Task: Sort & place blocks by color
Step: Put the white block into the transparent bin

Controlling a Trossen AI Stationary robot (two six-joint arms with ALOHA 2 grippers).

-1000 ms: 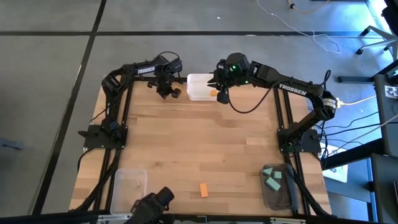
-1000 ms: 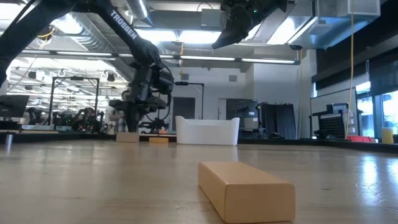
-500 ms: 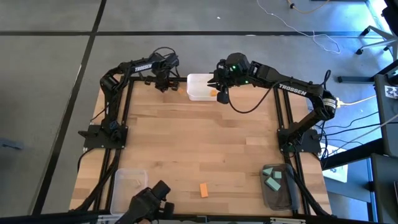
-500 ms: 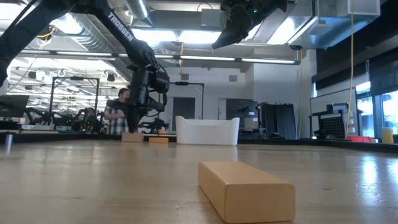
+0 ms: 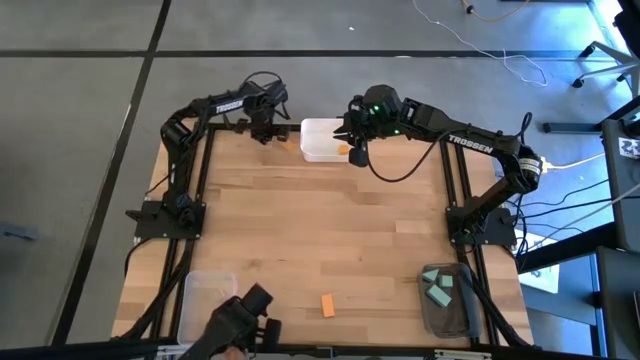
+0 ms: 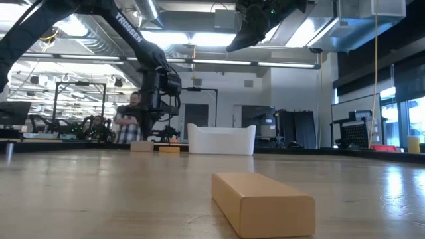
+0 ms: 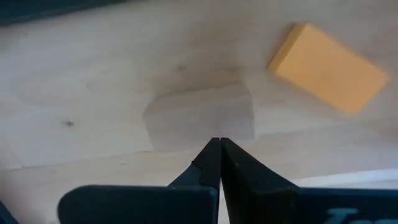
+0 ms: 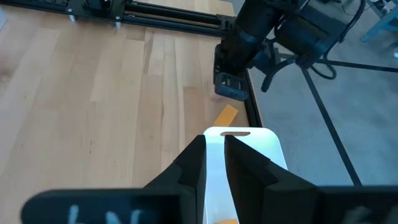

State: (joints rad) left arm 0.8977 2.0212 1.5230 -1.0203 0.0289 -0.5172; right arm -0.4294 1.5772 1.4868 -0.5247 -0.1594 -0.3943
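My left gripper (image 5: 262, 130) points down at the table's far edge, left of the white bin (image 5: 318, 138). Its fingers are shut, and their tips (image 7: 219, 142) stand over a pale tan block (image 7: 199, 118) that lies flat on the wood. An orange block (image 7: 326, 59) lies beside the tan one, between it and the bin (image 8: 227, 114). My right gripper (image 8: 214, 146) hangs high over the white bin, its fingers a narrow gap apart with nothing between them. One orange block (image 5: 343, 150) lies in the bin. My left gripper has its shut tips over the tan block's top (image 7: 214, 127), coming from above. I cannot tell whether they touch it.
An orange bar (image 5: 327, 305) lies near the front edge, large in the low view (image 6: 262, 202). A clear bin (image 5: 208, 292) stands at the near left. Another bin (image 5: 445, 290) at the near right holds teal blocks. A dark object (image 5: 240, 325) moves at the near edge. A person (image 6: 129, 123) stands beyond the table.
My left gripper has gone a little toward the table's far edge, away from the white bin, and has rolled about its own axis, staying shut. The dark object at the near edge has shifted. My right gripper has kept still.
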